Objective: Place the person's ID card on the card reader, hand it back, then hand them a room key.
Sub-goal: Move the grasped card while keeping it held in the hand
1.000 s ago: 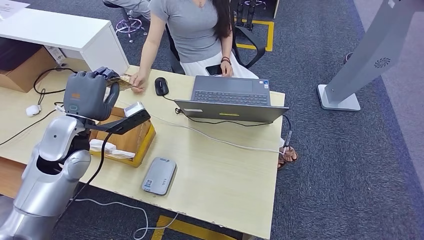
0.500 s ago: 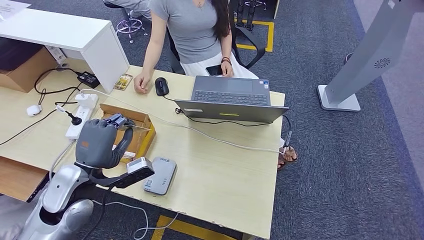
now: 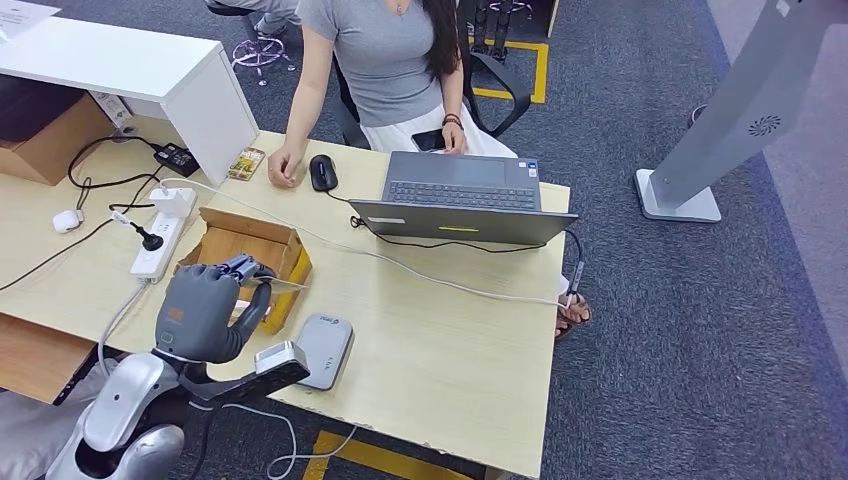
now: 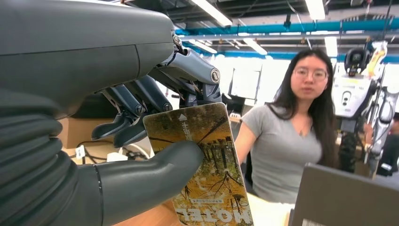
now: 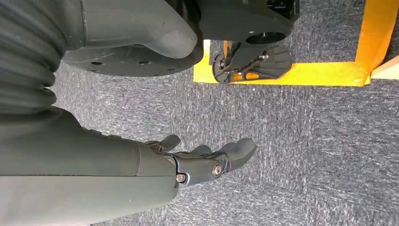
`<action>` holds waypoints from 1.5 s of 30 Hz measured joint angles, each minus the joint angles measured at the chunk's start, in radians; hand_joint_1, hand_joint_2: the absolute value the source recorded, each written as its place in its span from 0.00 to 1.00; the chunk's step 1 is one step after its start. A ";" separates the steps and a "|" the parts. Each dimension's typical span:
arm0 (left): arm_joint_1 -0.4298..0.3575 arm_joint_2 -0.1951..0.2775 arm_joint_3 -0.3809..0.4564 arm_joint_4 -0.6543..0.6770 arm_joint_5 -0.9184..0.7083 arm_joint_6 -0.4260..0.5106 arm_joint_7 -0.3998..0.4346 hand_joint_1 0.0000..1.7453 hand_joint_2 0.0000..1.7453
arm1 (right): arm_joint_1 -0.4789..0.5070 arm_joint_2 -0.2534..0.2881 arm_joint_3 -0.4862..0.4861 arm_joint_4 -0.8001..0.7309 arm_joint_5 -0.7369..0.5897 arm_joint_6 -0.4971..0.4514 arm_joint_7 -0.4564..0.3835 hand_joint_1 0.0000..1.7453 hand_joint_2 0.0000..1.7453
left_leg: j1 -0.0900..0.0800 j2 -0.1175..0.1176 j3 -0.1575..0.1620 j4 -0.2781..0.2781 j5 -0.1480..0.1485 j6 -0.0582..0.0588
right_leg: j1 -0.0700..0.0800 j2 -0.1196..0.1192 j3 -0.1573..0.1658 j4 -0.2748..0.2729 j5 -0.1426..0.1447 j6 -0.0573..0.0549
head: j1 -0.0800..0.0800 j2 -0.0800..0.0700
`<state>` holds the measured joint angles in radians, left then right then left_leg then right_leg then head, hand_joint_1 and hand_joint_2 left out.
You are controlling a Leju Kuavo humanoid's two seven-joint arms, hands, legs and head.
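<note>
Room key (image 4: 207,165) is pinched between thumb and fingers of the left hand (image 3: 200,310), near the desk's (image 3: 450,340) front edge; the person (image 3: 385,60) sits beyond the far edge. Right hand (image 5: 188,165) hangs with fingers loosely apart, holding nothing.

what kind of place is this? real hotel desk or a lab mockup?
Likely a lab or office dressed as a hotel front desk. A person sits behind a laptop at a plain wooden table; the left hand holds a card printed HOTEL, and another robot stands behind her.

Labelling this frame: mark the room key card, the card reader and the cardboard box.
room key card (image 4: 211,165), left wrist view, its printed face.
card reader (image 3: 322,349), head view, its grey top.
cardboard box (image 3: 243,226), head view, its back flap.
</note>
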<state>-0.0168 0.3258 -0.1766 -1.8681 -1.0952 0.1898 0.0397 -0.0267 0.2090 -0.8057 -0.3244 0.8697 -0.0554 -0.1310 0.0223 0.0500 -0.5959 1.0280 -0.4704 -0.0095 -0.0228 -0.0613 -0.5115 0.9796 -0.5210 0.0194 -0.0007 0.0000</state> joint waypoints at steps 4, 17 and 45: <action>0.009 0.002 0.000 0.000 -0.012 -0.062 0.031 1.00 1.00 | 0.002 0.000 -0.008 -0.004 0.000 0.003 -0.002 0.00 1.00 | 0.000 0.000 0.000 0.000 0.000 0.000 | 0.000 0.000 0.000 0.000 0.000 0.000 | 0.000 0.000; 0.014 0.006 0.000 0.001 -0.018 -0.095 0.050 1.00 1.00 | 0.004 0.001 -0.022 -0.008 0.000 0.006 -0.002 0.00 1.00 | 0.000 0.000 0.000 0.000 0.000 0.000 | 0.000 0.000 0.000 0.000 0.000 0.000 | 0.000 0.000; -0.010 0.016 -0.168 0.109 -0.113 -0.262 0.129 1.00 1.00 | 0.004 0.003 -0.024 -0.009 0.017 0.022 0.000 0.00 1.00 | 0.000 0.000 0.000 0.000 0.000 0.000 | 0.000 0.000 0.000 0.000 0.000 0.000 | 0.000 0.000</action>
<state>-0.0270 0.3417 -0.3445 -1.7593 -1.2084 -0.0727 0.1685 -0.0225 0.2120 -0.8293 -0.3338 0.8870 -0.0339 -0.1307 0.0224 0.0501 -0.5957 1.0281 -0.4703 -0.0096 -0.0229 -0.0612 -0.5115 0.9796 -0.5209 0.0195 -0.0007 0.0000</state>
